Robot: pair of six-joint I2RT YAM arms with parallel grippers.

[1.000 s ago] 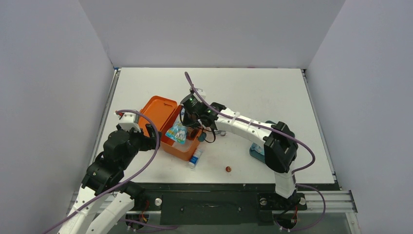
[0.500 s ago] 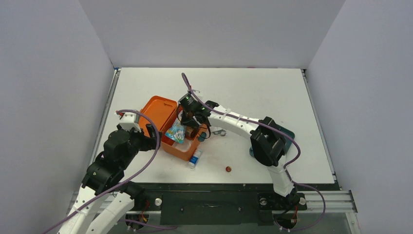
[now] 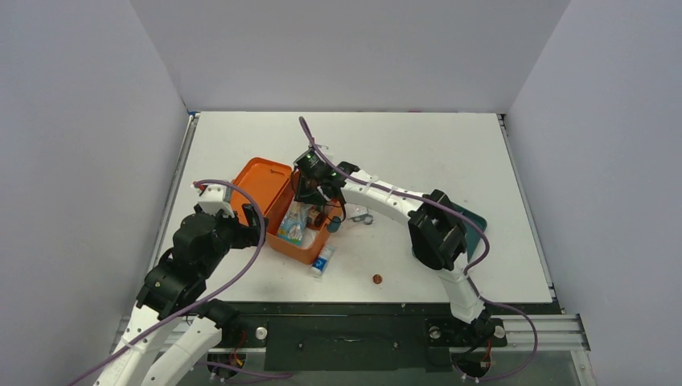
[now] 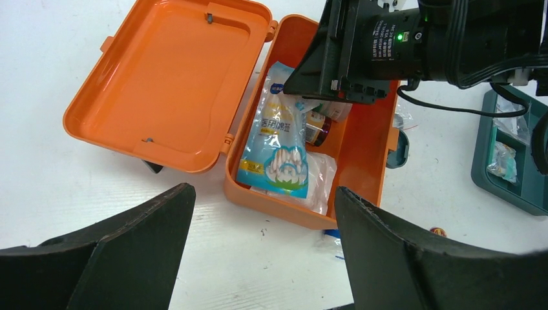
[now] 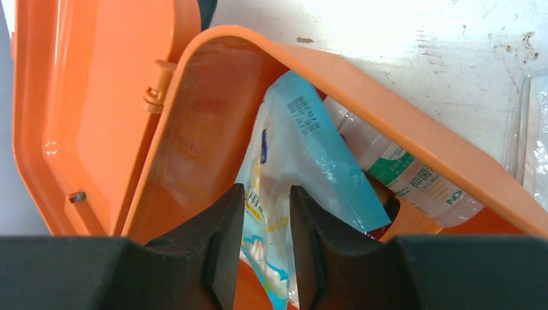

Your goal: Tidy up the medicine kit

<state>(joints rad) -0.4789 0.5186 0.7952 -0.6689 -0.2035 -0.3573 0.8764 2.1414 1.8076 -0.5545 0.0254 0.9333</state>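
Right end effector (image 5: 266,191): fingers slightly apart, gripping nothing, poised over blue pouch (image 4: 279,148) lying inside medicine kit (image 4: 369,155). We see bottle (image 5: 413,181) in there too. Kit sits left of centre in top view, on table (image 3: 450,153), lid (image 4: 174,84) open. Left end effector (image 4: 262,194): wide apart, empty. We judge packing part done: small box (image 3: 322,262) and red round bit (image 3: 376,279) outside kit, packets in teal tray (image 4: 483,150) at right edge. Lid not yet closed.
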